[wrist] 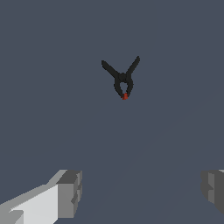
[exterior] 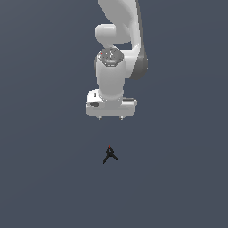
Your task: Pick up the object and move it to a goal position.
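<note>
1. Your gripper point(exterior: 111, 117) hangs with its fingers point(wrist: 70, 192) spread wide and holding nothing; the clamp point(exterior: 110, 154) lies on the grey floor point(exterior: 44, 178), apart from the fingertips.
2. Expect the clamp to be light and stiff, and so small it could slip or skid. Pinch it across the thicker body near the red tip point(wrist: 125, 96), not the thin splayed legs.
3. The exterior view shows the gap between arm and clamp; the wrist view shows the clamp's leg spread and the open jaws.
</note>
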Action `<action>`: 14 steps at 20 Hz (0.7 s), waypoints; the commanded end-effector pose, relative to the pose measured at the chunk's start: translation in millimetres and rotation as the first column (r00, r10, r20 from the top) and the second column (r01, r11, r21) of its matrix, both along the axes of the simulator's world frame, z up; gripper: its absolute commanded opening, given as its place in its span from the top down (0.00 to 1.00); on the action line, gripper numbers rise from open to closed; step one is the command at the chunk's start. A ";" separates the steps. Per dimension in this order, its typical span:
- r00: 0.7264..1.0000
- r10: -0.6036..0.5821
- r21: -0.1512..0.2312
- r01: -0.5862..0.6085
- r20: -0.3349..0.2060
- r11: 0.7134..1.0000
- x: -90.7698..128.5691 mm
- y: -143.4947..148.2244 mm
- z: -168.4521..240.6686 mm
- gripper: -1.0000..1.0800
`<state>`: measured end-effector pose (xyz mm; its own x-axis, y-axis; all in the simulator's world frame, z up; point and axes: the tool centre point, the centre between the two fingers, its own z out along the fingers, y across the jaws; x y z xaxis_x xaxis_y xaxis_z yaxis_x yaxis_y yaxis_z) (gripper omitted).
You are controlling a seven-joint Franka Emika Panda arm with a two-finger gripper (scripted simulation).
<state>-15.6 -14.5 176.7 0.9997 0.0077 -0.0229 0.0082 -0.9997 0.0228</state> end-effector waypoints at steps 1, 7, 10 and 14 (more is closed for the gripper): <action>1.000 0.001 0.000 -0.001 -0.001 1.000 -0.2 -0.1 0.0 0.04; 1.000 0.005 0.000 -0.005 0.000 1.000 4.1 -0.3 -2.7 0.04; 1.000 0.012 0.000 -0.012 0.001 1.000 10.8 -0.4 -7.2 0.04; 1.000 0.026 0.000 -0.026 0.003 1.000 24.2 -0.8 -16.9 0.04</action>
<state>3.6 -15.1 163.9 0.9994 0.0280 -0.0202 0.0285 -0.9993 0.0228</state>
